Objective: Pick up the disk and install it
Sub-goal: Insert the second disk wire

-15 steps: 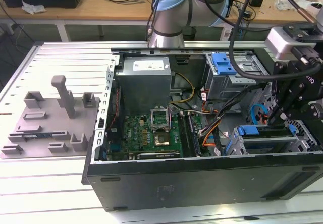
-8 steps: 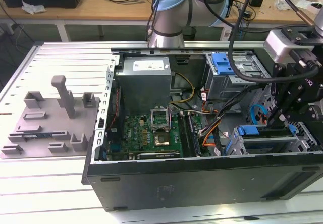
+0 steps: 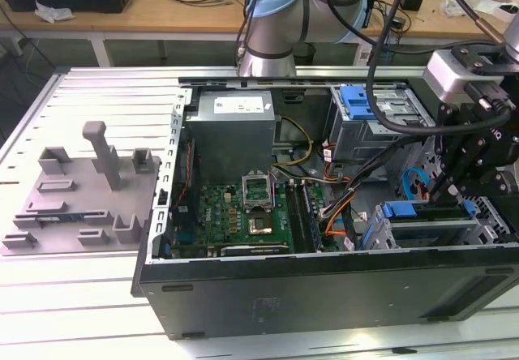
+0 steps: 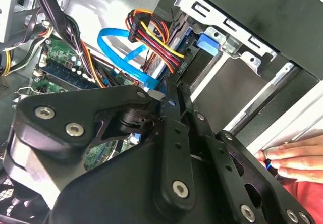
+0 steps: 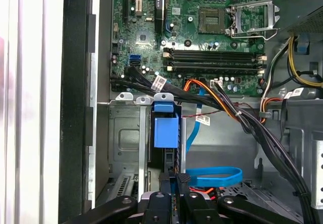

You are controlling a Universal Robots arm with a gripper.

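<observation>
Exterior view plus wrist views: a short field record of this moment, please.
setting: computer case, open, motherboard exposed
arm: gripper over the drive bay, at the exterior view's right
target: disk on edge in the bay slot, by the gripper
person: a hand beside the case's edge

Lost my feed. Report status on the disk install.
Gripper at the cage, right by the disk. Disk edge-on in cage slot, blue bracket showing. Blue cable alongside; a hand near.

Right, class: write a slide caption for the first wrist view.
Gripper poised at the drive cage, where a blue-bracketed disk sits below the motherboard.
</observation>
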